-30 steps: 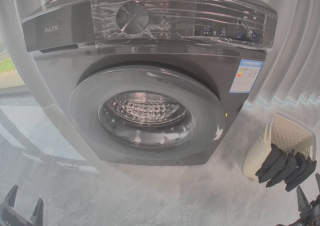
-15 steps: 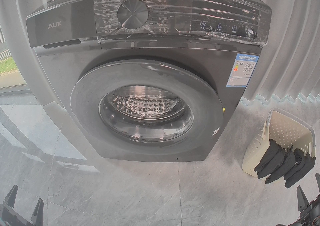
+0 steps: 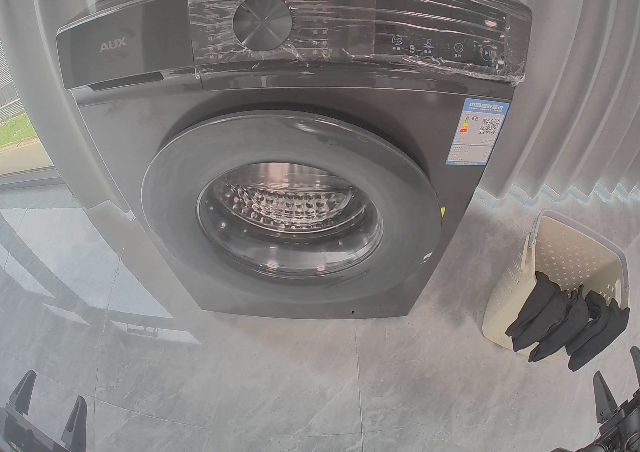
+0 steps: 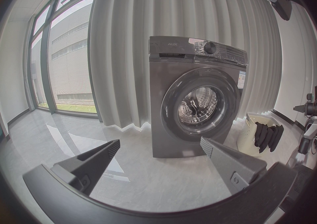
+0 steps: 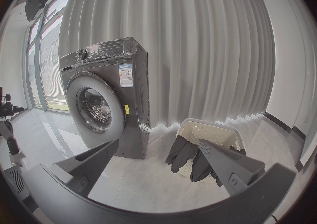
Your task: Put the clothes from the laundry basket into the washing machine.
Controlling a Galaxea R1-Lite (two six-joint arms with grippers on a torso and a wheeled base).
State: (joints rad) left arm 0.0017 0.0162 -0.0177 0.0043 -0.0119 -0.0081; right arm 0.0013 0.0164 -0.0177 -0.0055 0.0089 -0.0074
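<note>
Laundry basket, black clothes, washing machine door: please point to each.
laundry basket [image 3: 573, 252], head view, inner back wall.
black clothes [image 3: 543, 311], head view, cloth draped over the rim.
washing machine door [image 3: 168, 206], head view, dark outer ring.

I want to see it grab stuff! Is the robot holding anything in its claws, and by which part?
Nothing. The left claw and right claw are open and empty; the clothes hang over the basket.

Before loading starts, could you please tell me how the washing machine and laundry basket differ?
The washing machine is dark grey and large; the laundry basket is cream and far smaller. The washing machine's door is shut; the laundry basket is open, dark clothes draped over its rim. Both stand on the floor.
</note>
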